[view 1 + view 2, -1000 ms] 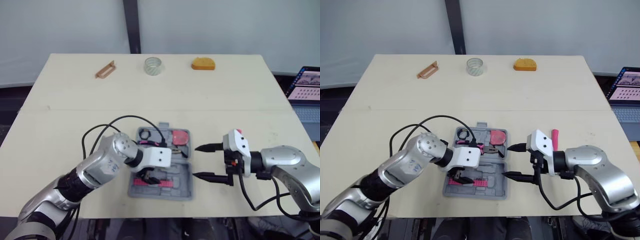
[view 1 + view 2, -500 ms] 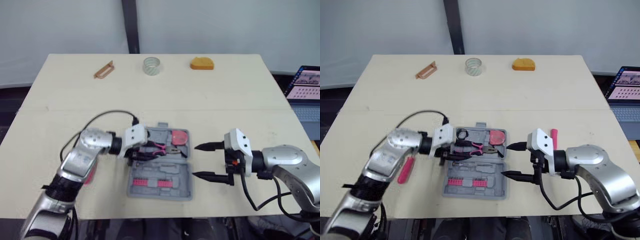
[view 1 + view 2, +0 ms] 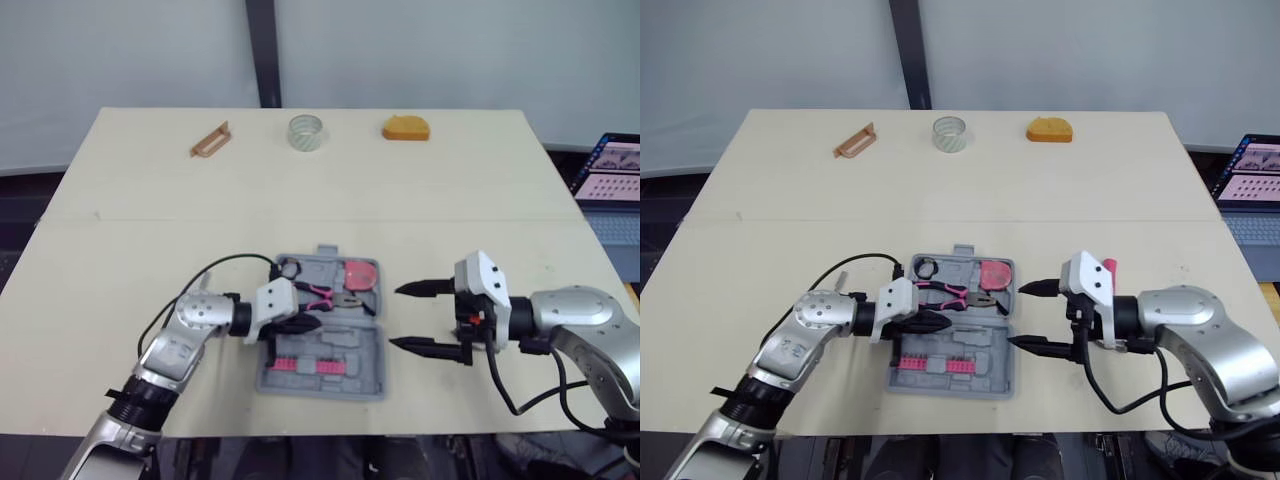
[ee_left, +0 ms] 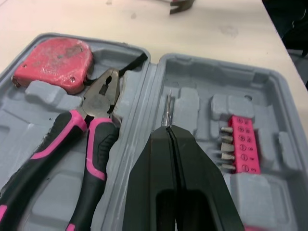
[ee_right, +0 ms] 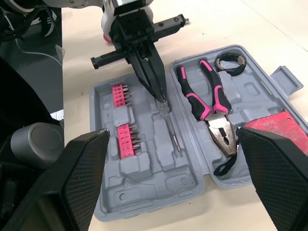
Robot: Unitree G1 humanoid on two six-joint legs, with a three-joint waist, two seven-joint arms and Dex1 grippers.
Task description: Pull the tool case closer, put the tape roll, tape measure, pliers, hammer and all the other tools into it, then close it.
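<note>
Left claw (image 3: pixel 316 325) clenched on thin shaft (image 4: pixel 168 108) over case (image 3: pixel 345 377), frame centre; right claw (image 3: pixel 398 317) released (fingers wide), centre-right.

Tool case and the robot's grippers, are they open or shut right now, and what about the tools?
Tool case: open, lying flat.
Left gripper: jaws shut on a thin metal tool.
Right gripper: jaws open, holding nothing.
Pliers: closed, lying in the case.
Tape measure: in the case.
</note>
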